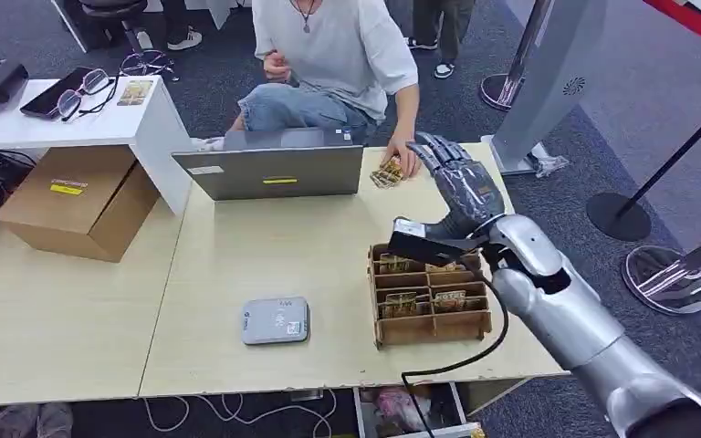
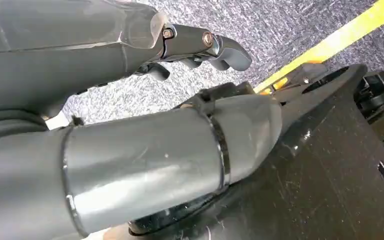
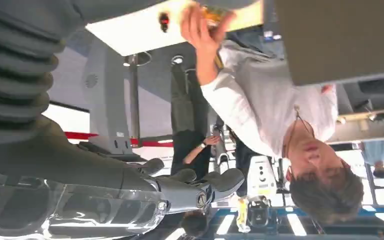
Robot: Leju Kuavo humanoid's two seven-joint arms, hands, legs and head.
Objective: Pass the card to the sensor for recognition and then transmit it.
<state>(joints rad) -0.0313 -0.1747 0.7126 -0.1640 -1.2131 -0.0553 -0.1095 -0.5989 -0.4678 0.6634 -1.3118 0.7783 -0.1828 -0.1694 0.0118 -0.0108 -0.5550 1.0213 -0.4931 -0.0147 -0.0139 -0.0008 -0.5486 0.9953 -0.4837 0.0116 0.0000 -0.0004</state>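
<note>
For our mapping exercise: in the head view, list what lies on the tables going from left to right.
Brown cardboard box → grey open laptop → small grey square sensor pad → brown compartmented card tray.

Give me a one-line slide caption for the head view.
Open right hand raised above the card rack; person's hand on cards beside laptop.

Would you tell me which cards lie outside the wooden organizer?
The cards under the person's hand beside the laptop and one on the white table by the glasses; the others sit in the organizer's compartments.
</note>
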